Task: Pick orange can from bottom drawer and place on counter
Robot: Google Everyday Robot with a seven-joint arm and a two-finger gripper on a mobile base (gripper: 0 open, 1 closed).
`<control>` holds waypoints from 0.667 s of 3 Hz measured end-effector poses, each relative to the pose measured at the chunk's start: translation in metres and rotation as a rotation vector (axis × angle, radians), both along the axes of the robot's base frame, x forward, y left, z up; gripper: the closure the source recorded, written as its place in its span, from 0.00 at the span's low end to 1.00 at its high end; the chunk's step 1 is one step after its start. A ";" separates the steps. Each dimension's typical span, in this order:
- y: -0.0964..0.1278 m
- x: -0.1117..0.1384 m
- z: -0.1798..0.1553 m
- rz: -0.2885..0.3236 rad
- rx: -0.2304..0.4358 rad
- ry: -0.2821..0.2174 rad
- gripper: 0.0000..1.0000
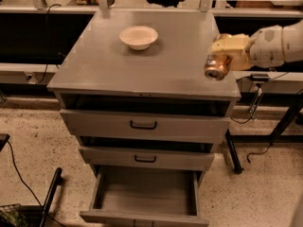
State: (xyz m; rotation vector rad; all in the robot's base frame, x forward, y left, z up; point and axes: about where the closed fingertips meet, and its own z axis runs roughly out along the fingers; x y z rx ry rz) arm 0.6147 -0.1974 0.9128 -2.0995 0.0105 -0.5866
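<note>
can out of the drawer, not yet set down

the claw hangs over the right edge of the counter, near its front corner, and it is clenched on the orange can. the can lies tilted in the grip, with one round end turned down and toward the camera. the white arm reaches in from the right side of the view. whether the can touches the counter top or hovers just above it cannot be told from this view.

the bottom drawer stands pulled out and shows only its bare grey floor, so the picking part of the task looks done. the two upper drawers with black handles are slightly ajar. a white bowl sits toward the back of the counter, well apart from the can.

what is left, by my reading, is the placing. the can needs to come further in from the edge, turn upright or settle flat, and meet the surface before the claw lets go. so close to the corner, a tilted can released early could roll off onto the speckled floor.
</note>
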 end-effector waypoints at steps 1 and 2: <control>0.006 0.042 0.020 -0.082 -0.003 0.070 1.00; 0.015 0.065 0.016 -0.122 0.001 0.160 1.00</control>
